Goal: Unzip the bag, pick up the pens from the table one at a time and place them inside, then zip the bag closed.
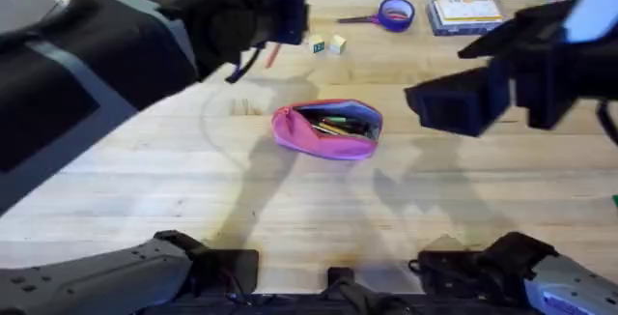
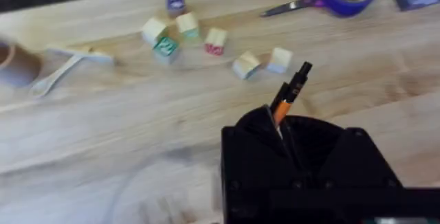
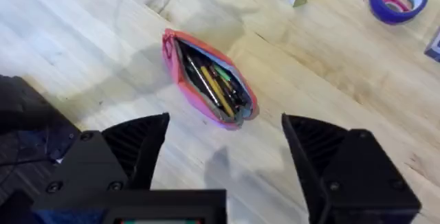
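Note:
The pink bag [image 1: 326, 128] lies unzipped in the middle of the table [image 1: 290, 209], with several pens [image 3: 213, 86] showing inside the open bag [image 3: 206, 80]. My left gripper [image 1: 263, 49] hangs above the table behind the bag, shut on an orange pen [image 1: 273, 56]. In the left wrist view the orange pen [image 2: 290, 93], black at its tip, sticks up from between the shut fingers of my left gripper [image 2: 278, 128]. My right gripper [image 1: 435, 102] hovers to the right of the bag. In its own view the right gripper [image 3: 223, 141] stands wide open and holds nothing.
Purple-handled scissors [image 2: 295, 4] and a purple tape roll [image 1: 396, 13] lie at the back, beside a clear box [image 1: 466, 11]. Several small blocks [image 2: 213, 42] are scattered behind the bag. A pale spoon [image 2: 62, 69] and a cardboard roll [image 2: 17, 62] lie far left.

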Motion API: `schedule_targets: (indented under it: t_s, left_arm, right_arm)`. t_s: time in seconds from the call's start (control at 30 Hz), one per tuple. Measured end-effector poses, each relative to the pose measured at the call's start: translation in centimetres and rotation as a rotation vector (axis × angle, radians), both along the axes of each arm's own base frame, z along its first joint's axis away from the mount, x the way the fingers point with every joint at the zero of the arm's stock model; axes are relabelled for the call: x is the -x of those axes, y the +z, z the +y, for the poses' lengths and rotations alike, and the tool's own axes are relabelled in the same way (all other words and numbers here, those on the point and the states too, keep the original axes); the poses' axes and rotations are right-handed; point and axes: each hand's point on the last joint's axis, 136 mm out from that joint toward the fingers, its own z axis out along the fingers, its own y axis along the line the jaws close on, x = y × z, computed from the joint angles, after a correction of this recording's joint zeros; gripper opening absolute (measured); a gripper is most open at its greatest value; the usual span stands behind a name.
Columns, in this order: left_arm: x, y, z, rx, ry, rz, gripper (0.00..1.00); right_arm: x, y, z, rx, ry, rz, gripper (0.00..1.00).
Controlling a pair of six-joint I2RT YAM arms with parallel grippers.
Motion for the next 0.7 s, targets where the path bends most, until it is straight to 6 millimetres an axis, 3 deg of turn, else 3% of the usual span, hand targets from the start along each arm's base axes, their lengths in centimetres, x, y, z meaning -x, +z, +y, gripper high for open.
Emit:
schedule_targets:
  t_s: [0.03,0.33,0.4,0.43,0.7]
  left_arm:
    - [0.4,0.9,-2.5,0.011,-0.063,-0.041,0.044]
    - [3.8,1.8,-9.6,-0.003,-0.323,-0.093,0.044]
    - [4.9,1.5,-10.9,-0.027,-0.408,-0.095,0.044]
    - [6.6,1.2,-12.7,-0.048,-0.539,-0.094,0.044]
    - [10.2,0.5,-15.0,-0.032,-0.81,-0.063,0.044]
  right_arm:
    - [1.0,0.6,-0.5,-0.01,0.001,-0.019,0.997]
    - [3.4,1.1,-1.9,-0.018,0.001,-0.034,0.998]
    - [3.5,1.0,-2.0,-0.016,0.001,-0.03,0.998]
    - [3.7,0.8,-2.1,-0.012,0.001,-0.022,0.997]
    - [3.7,0.8,-2.1,-0.011,0.001,-0.021,0.998]
